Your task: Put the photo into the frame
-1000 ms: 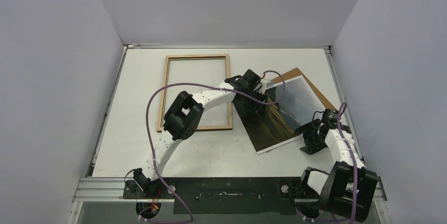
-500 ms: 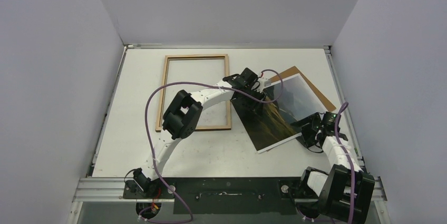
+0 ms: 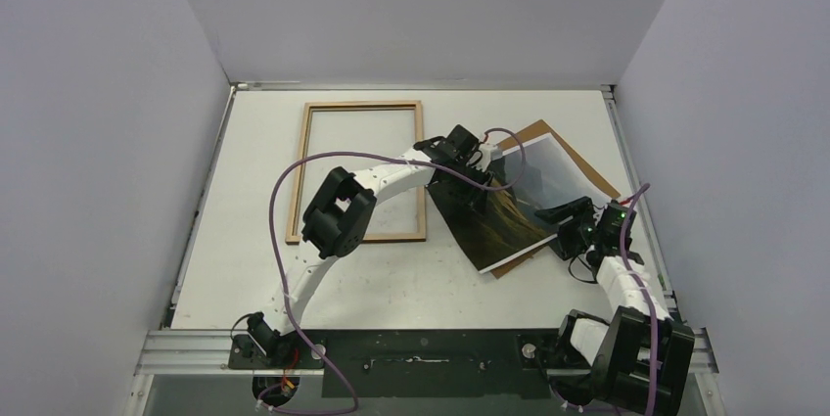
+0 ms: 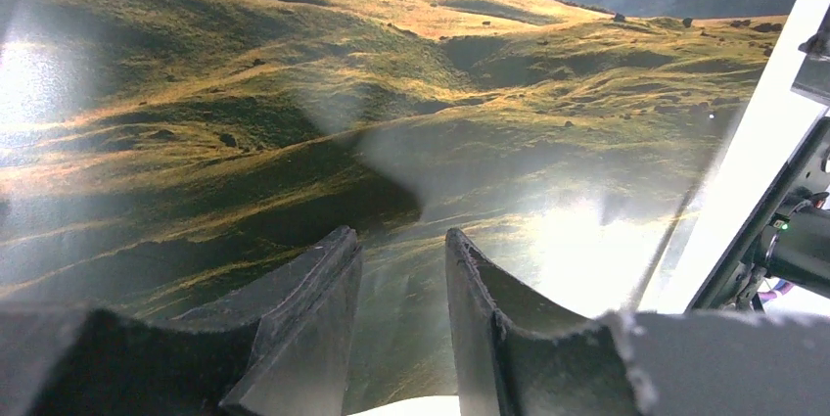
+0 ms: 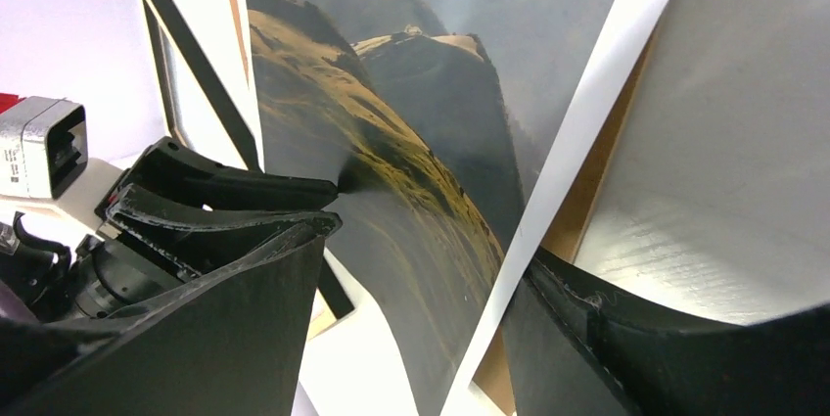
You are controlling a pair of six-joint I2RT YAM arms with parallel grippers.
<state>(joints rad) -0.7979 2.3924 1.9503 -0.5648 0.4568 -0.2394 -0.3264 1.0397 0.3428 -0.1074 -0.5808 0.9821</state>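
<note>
The photo of olive hills lies tilted on a brown backing board, right of the frame, which lies flat with its wood side up. My left gripper stands over the photo's left edge. Its jaws are apart, and its fingertips are down on the glossy print. My right gripper is open at the photo's near right edge. In the right wrist view that gripper has the white-bordered edge between its jaws, and the photo bows upward there.
The frame's black rim shows behind the left gripper in the right wrist view. The backing board sticks out under the photo's edge. White walls close the table on the left, the back and the right. Purple cables loop over the left arm.
My right gripper has moved up and toward the back and now straddles the photo's near right edge. The photo has shifted and bowed, baring a brown strip of board along its near edge.
</note>
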